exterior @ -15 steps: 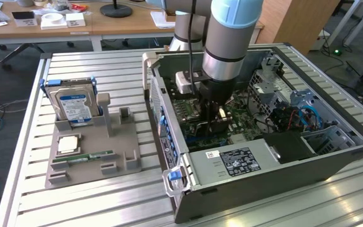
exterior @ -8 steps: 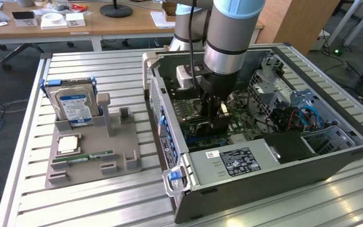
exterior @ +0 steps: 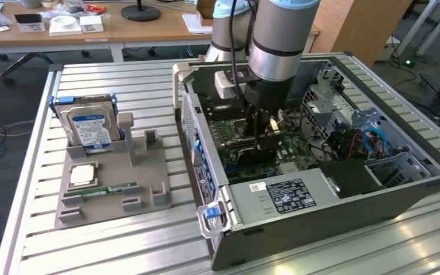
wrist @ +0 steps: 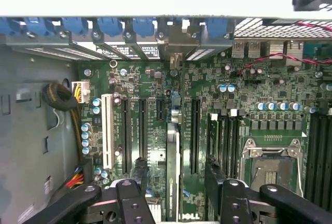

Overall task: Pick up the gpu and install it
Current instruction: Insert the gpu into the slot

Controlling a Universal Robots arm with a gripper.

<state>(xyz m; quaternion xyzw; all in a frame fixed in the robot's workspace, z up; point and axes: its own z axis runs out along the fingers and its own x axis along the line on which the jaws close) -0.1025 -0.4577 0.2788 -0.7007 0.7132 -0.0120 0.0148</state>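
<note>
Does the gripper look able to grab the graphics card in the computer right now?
Probably yes: the open gripper straddles the graphics card, standing on edge on the green board, with nothing between them.

**Card Seated on Edge in Motherboard Slot**

The gripper (wrist: 174, 193) hangs over the motherboard (wrist: 238, 94), jaws spread wide. Between its two black fingers (wrist: 139, 175) the gpu (wrist: 173, 172) stands on edge in a slot (apart from both fingers). An empty CPU socket (wrist: 270, 164) lies beside it, and blue retention clips (wrist: 111, 27) line the chassis edge.
</note>
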